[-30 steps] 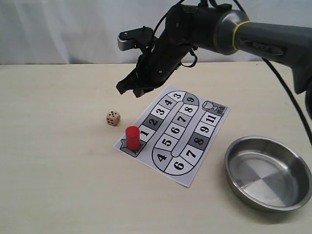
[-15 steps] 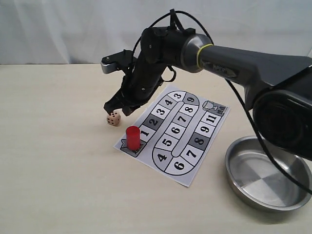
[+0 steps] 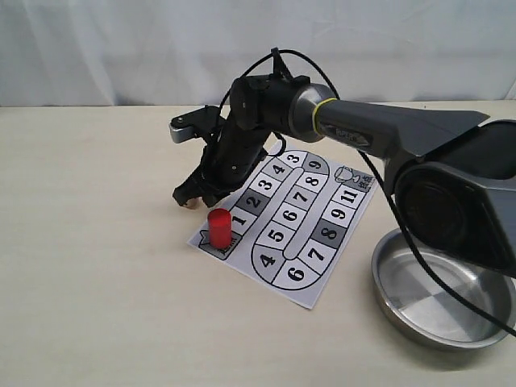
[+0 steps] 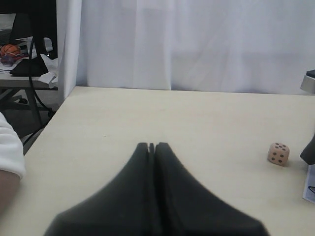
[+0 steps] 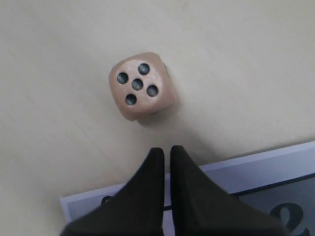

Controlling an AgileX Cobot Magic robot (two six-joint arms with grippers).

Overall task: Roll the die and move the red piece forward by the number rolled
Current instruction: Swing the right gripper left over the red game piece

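The die [image 5: 142, 88] lies on the table just off the board's corner, five pips up. My right gripper [image 5: 164, 150] hovers low over it, fingertips close together with nothing between them. In the exterior view that gripper [image 3: 187, 196] covers most of the die. The red piece [image 3: 218, 227] stands upright on the start square of the numbered board [image 3: 294, 214], right beside the gripper. My left gripper [image 4: 151, 146] is shut and empty, far from the die [image 4: 278, 154], which it sees across bare table.
A round metal bowl [image 3: 442, 290] sits at the right, beyond the board. The right arm [image 3: 363, 133] stretches over the board's far end. The table edge and a white curtain [image 4: 197, 44] lie beyond the left gripper.
The right arm has swung left and down from above the board to just over the die. Die and red piece have not moved.
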